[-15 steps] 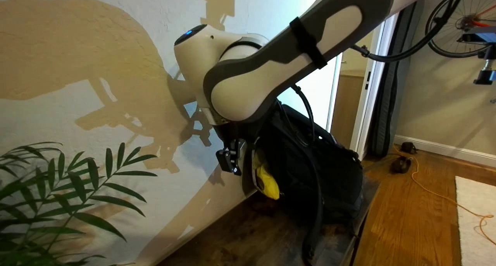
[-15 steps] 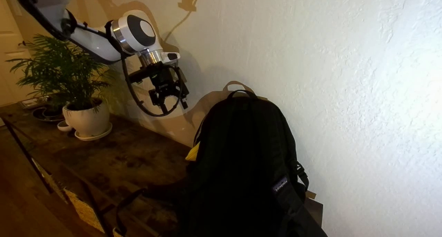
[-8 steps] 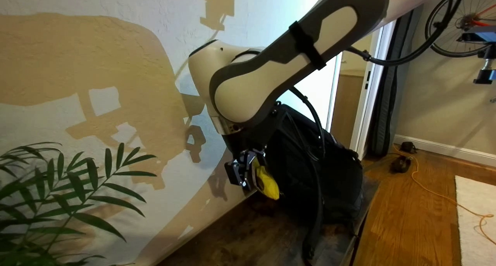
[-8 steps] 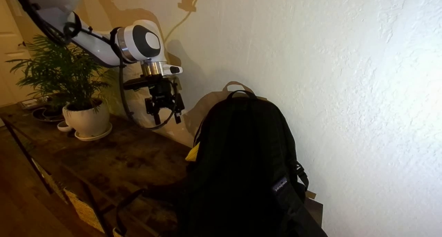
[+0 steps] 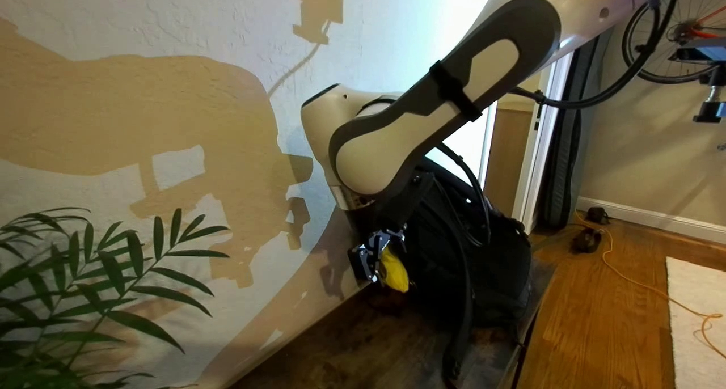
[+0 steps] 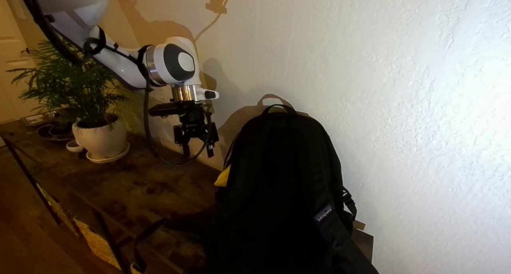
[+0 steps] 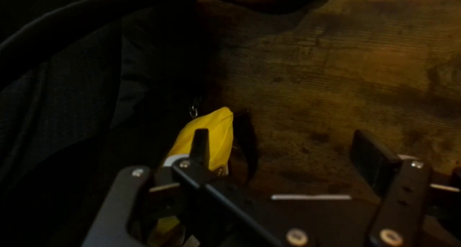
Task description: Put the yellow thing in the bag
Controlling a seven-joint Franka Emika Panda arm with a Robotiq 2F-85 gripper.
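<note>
Nearest the wrist camera, our tool (image 7: pixel 287 153) stands with its jaws wide apart, and we see it holding nothing. Just beyond the nine o'clock jaw, partly hidden by it, is the yellow thing (image 7: pixel 220 137), its tip aimed at one o'clock; whether the two touch, we cannot tell. The bag (image 7: pixel 83 88) fills the wrist view from seven round to eleven o'clock, with the yellow thing at its edge, and the wooden surface (image 7: pixel 324 77) lies past the gap towards two o'clock. In an exterior view, the yellow thing's end (image 6: pixel 222 177) pokes out at the bag's nine o'clock side; the rest is out of our sight. We judge the job partly done: the yellow thing is apparently part-way in, and what seems left is to grasp or push it fully inside. Farthest off there, at ten o'clock from the tool, stands a potted plant (image 6: pixel 82 98).
</note>
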